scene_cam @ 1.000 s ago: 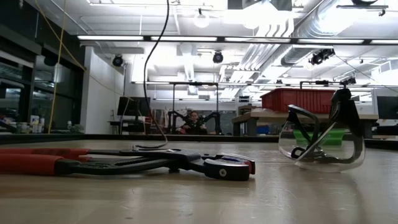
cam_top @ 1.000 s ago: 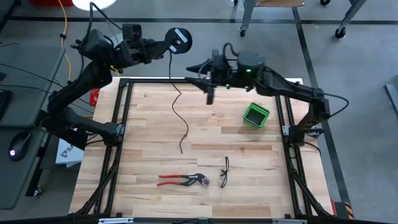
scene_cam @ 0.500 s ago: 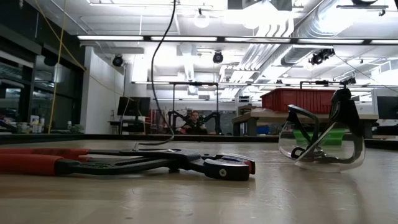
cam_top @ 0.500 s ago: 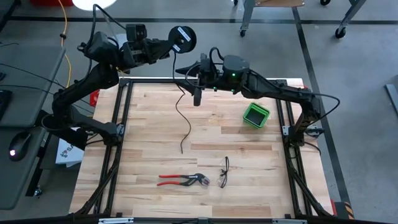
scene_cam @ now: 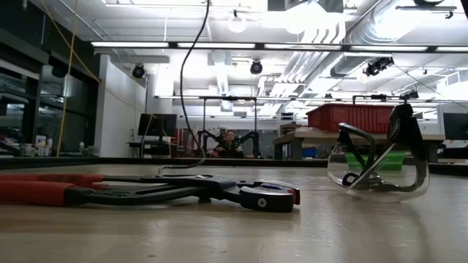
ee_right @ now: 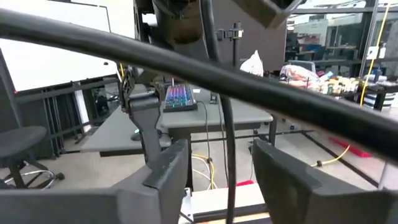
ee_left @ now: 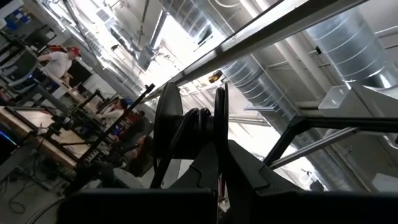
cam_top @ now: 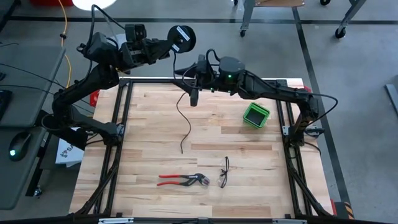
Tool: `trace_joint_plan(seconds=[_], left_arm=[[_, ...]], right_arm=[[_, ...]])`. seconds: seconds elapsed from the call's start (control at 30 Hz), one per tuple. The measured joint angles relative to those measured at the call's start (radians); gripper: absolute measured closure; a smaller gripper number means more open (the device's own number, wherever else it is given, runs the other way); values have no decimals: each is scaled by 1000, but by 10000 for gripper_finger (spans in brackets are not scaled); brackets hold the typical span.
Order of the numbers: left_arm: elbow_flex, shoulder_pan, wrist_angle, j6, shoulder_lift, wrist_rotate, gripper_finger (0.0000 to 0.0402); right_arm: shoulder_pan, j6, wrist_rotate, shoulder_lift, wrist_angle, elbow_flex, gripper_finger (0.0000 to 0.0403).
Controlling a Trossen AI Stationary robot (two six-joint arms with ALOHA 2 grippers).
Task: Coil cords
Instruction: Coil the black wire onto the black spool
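Note:
The black disc reel (cam_top: 181, 38) with a pale centre mark is held high beyond the table's far edge by my left gripper (cam_top: 166, 46), which is shut on it. The thin black cord (cam_top: 180, 109) hangs from the reel, and its free end (cam_top: 181, 149) lies on the wooden table. In the low view the cord (scene_cam: 189, 80) drops from above to the table top. My right gripper (cam_top: 192, 93) is open at the hanging cord. In the right wrist view the cord (ee_right: 228, 137) runs between the two fingers (ee_right: 166, 168) without touching them. My left gripper holds the reel by its rim, with one side disc (ee_left: 219, 130) right at the fingers; the gripper's own body hides the exact place of contact. The reel shows edge-on past the fingers, with cord wound between its two discs. It is lifted clear of the table.
Red-handled pliers (cam_top: 183, 180) and safety glasses (cam_top: 224, 172) lie near the table's front edge. A green bin (cam_top: 255, 114) stands at the right. A black frame (cam_top: 124, 84) runs along the table's edges. A person sits in the room behind (scene_cam: 229, 140).
My right gripper has gone toward the table's left edge, up to the hanging cord, which now stands between its fingers. The upper hanging part of the cord has swung a little; its end stays on the table.

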Motion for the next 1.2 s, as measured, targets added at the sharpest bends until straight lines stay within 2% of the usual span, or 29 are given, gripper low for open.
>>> trace_joint_plan(seconds=[0.27,0.63,0.87,0.97,1.1,1.2], left_arm=[[0,0,3,1,3,-8,400],[0,0,-1,5,10,-19,400],[0,-2,20,8,15,-30,400],[0,30,10,8,-1,-27,400],[-1,100,-61,2,-50,-13,400],[0,136,-176,-12,-85,6,400]], right_arm=[[0,3,27,6,4,0,316],[0,53,26,20,9,0,396],[6,48,-5,19,5,0,402],[17,49,-26,-4,-63,0,402],[34,42,-54,-56,-174,0,402],[45,30,-77,-95,-230,1,403]])
